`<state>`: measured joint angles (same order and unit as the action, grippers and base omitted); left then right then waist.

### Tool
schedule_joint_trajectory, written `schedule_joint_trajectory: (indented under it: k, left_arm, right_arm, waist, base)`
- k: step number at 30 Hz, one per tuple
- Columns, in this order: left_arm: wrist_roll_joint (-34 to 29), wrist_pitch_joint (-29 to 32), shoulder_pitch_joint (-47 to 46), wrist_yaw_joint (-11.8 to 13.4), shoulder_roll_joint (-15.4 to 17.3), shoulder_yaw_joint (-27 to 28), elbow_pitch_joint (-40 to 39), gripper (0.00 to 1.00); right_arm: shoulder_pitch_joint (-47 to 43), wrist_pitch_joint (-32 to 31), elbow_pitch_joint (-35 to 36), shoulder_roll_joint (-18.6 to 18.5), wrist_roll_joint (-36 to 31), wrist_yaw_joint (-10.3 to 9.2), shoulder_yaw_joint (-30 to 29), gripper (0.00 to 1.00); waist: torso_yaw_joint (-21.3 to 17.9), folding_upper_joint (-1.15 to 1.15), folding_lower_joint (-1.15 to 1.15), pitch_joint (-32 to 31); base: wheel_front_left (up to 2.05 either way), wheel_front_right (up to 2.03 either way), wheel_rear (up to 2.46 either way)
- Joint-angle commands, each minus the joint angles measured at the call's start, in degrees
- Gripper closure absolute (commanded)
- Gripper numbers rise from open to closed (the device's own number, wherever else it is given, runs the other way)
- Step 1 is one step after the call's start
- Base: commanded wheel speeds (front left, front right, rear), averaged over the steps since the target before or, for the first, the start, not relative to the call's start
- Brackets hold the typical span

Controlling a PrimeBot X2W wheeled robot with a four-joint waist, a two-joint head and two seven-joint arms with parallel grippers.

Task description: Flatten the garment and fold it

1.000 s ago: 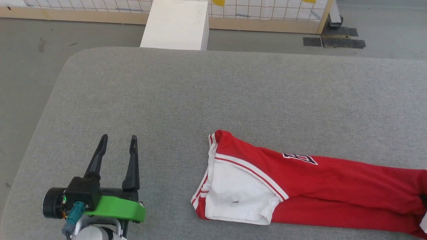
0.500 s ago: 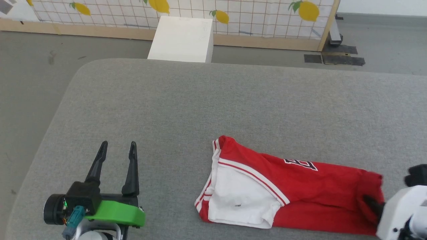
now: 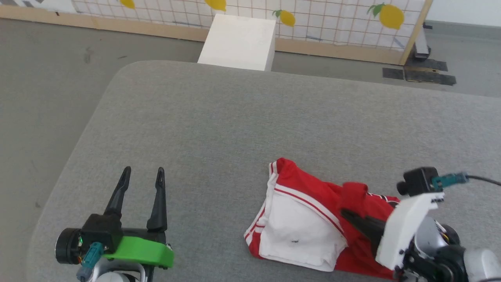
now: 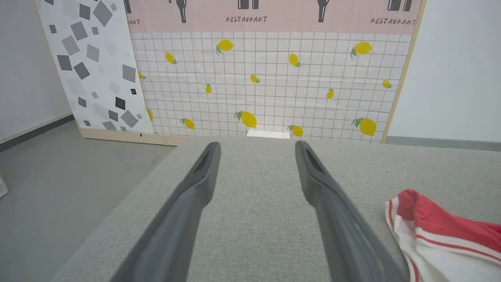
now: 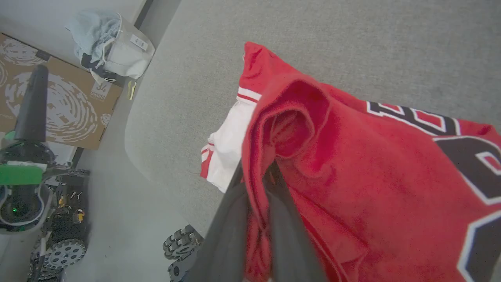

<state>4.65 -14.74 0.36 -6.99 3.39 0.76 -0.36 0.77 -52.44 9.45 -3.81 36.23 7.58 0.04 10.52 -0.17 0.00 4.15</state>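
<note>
I have the right gripper (image 3: 346, 214) clenched on a fold of the red T-shirt (image 3: 301, 219). In the right wrist view its 2 dark fingers (image 5: 227, 235) pinch a ridge of red cloth, which bunches into a hooded pocket just above their tips. The shirt lies at 5 o'clock in the head view, on the grey padded table (image 3: 235, 125) near its front edge. Its white sleeve (image 3: 297, 231) with red-and-white stripe trim lies flat toward 9 o'clock of the heap. The red body is doubled over on itself beside the sleeve, toward 3 o'clock. The dark, white-outlined emblem (image 5: 462, 156) faces up at 3 o'clock in the right wrist view.

The left gripper (image 3: 143, 184) sits at 7 o'clock in the head view, released, its fingers spread wide and holding nothing. It hangs over bare table, well apart from the shirt.

Beyond the table's far edge, at 12 o'clock, a white box (image 3: 238, 41) stands against a lemon-print grid panel (image 3: 332, 19). A cardboard box (image 5: 58, 105) stands on the floor at 9 o'clock in the right wrist view.
</note>
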Motion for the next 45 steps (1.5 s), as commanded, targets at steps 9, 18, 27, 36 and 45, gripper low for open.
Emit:
schedule_joint_trajectory:
  k: [9, 18, 27, 36, 45]
  left_arm:
    - [0.02, -0.26, -0.86, -0.20, -0.44, -1.02, 0.56, 0.00]
    - [0.24, -0.26, -1.37, -0.28, -0.48, -1.21, 1.15, 0.00]
    - [0.70, -0.26, -1.53, 0.09, -0.50, -1.31, 1.43, 0.00]
    - [0.56, -0.26, -1.15, 0.17, -0.51, -1.21, 1.27, 0.00]
    - [1.94, -0.26, -0.83, -0.03, -0.51, -0.39, 0.61, 0.00]
  right_arm:
    - [8.43, 3.44, -8.64, 0.90, 4.01, -0.09, 4.68, 1.00]
    - [14.05, 8.95, -19.95, 0.92, 3.57, -0.09, 7.19, 1.00]
    - [16.50, 11.88, -22.48, 0.92, 8.36, -0.09, 13.29, 0.00]
    - [21.46, 21.37, -18.84, -2.95, -1.50, -0.09, 13.69, 0.00]
    - [23.78, 42.92, -18.12, -18.58, -17.00, -0.09, 15.05, 0.00]
  waist:
    - [4.92, 0.17, 0.00, 1.74]
    - [7.24, 0.17, 0.00, 2.98]
    - [6.59, 0.17, 0.00, 2.81]
    - [3.13, 0.17, 0.00, 1.04]
    - [-2.03, 0.17, 0.00, -0.42]
  base:
    - [0.00, 0.00, 0.00]
    - [0.00, 0.00, 0.00]
    - [0.00, 0.00, 0.00]
    - [0.00, 0.00, 0.00]
    - [0.00, 0.00, 0.00]
